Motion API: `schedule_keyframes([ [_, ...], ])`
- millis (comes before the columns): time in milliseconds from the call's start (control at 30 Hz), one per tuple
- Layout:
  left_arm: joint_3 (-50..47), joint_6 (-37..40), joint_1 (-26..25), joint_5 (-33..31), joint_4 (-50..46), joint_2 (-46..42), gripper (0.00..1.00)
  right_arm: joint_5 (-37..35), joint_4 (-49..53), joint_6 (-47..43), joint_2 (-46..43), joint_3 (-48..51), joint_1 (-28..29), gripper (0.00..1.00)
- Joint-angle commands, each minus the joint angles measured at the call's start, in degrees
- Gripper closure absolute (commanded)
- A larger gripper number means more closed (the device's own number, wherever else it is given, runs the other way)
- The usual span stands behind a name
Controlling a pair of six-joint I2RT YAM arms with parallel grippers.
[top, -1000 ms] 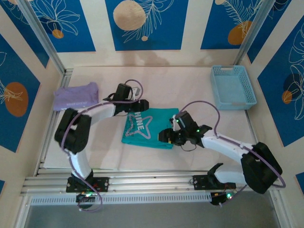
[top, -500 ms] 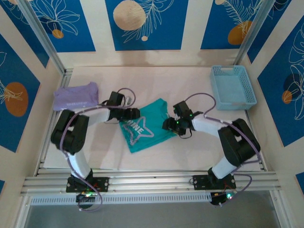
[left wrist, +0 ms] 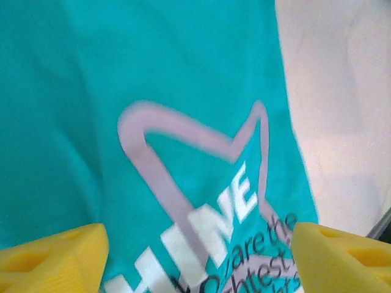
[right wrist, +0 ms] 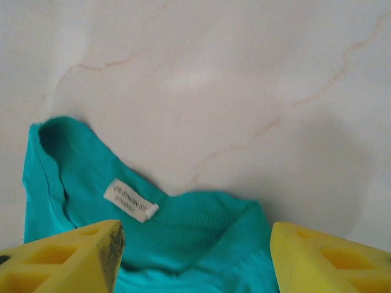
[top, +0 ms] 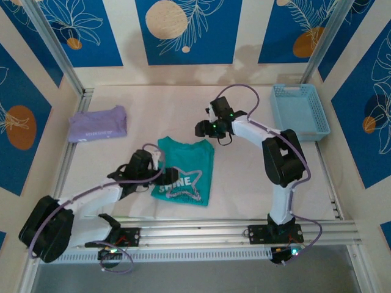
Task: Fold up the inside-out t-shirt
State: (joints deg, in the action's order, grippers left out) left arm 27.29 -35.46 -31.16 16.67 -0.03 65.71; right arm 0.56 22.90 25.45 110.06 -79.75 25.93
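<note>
At the far left of the table (top: pixel 244 177) lies one purple folded shirt (top: pixel 98 124), well apart from everything else. Next along, the left gripper (top: pixel 156 171) reaches in low at the left edge of the teal t-shirt (top: pixel 186 165). Its yellow fingers (left wrist: pixel 55 256) are spread wide over the print and clench nothing.

The t-shirt lies folded in a rough rectangle near the middle of the table, a little toward the near edge. Its long axis runs from the far side to the near side, leaning slightly. The neck points to the far side and the printed end points toward the arm bases.

The right gripper (top: pixel 201 129) hangs just beyond the neck end, its fingers (right wrist: pixel 67 253) also apart and empty. At the far right corner sits one light blue basket (top: pixel 299 112).

The overhead view gives the whole layout. The left wrist view adds a close look at the whitish star outline (left wrist: pixel 183 129) and the white lettering (left wrist: pixel 232 204), with smaller dark script under it too blurred to read. The right wrist view alone reveals the collar (right wrist: pixel 208 212) and one small neck tag (right wrist: pixel 130 200) inside it.

In all there are two shirts, two arms and one basket.
</note>
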Motion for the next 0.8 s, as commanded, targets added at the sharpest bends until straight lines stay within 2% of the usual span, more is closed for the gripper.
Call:
schedule_keyframes([
  [0, 6.1, 4.4, 7.3, -3.9, -1.9, 3.0, 0.19, -0.3, 4.6, -0.1, -2.3, 3.9, -1.0, 0.32],
  [200, 21.1, 11.3, 15.5, -2.4, -7.3, 21.9, 0.18, -0.1, 4.6, 3.4, -2.2, 7.3, 0.0, 0.28],
  [300, 25.0, 12.8, 17.3, -0.3, -7.3, 27.8, 0.2, 0.5, 4.2, 4.2, -0.8, 7.8, 0.0, 0.28],
  [500, 30.5, 14.2, 16.7, 6.8, -6.3, 36.3, 0.25, 1.4, 4.1, 5.0, 2.7, 6.5, 0.7, 0.3],
  [667, 32.0, 14.8, 14.8, 8.5, -6.4, 40.5, 0.29, 3.2, 3.4, 6.0, 4.0, 6.5, 1.4, 0.34],
  [767, 31.0, 13.9, 14.3, 10.6, -4.5, 41.8, 0.35, 4.1, 2.4, 6.4, 4.0, 6.6, 2.0, 0.38],
])
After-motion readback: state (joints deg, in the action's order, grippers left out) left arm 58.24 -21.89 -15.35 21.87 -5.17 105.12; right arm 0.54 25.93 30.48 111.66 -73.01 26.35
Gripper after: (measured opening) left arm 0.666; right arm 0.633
